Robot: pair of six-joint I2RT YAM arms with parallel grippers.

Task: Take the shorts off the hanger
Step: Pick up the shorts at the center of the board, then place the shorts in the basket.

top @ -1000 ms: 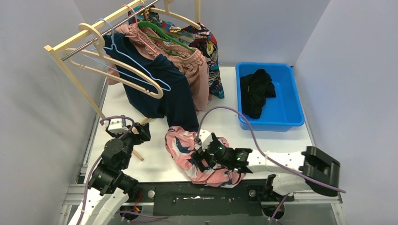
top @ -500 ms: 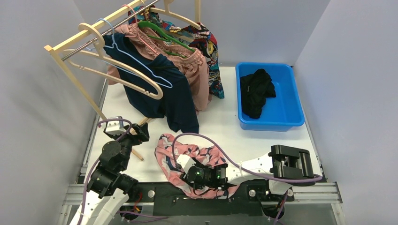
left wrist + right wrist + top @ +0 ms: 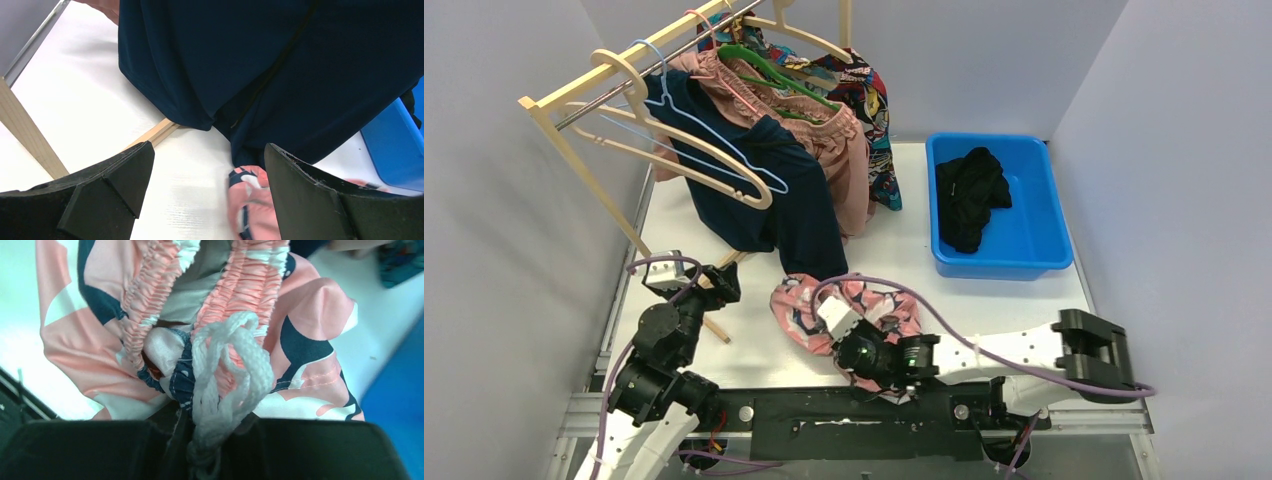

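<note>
The pink shorts with navy print (image 3: 799, 300) lie bunched on the table near the front edge. My right gripper (image 3: 856, 352) is shut on their gathered waistband and white drawstring (image 3: 230, 365), seen close up in the right wrist view with my right gripper (image 3: 215, 437) closed on them. Plain navy shorts (image 3: 794, 200) hang from a hanger (image 3: 714, 165) on the wooden rack, with dusty pink shorts (image 3: 844, 160) and multicolour print shorts (image 3: 876, 110) behind. Black shorts (image 3: 972, 195) lie in the bin. My left gripper (image 3: 207, 165) is open and empty, raised over the table below the navy shorts (image 3: 260, 60).
A blue bin (image 3: 1044, 262) stands at the back right. The wooden rack's leg (image 3: 30, 135) and foot bar (image 3: 155, 132) cross the table at the left. A green hanger (image 3: 774, 75) and a light blue wire hanger (image 3: 724, 150) hang on the rail. Grey walls close both sides.
My right gripper has closed from open onto the pink shorts' waistband, dipping toward the front edge and back. The shorts have bunched up. The left arm has barely moved.
</note>
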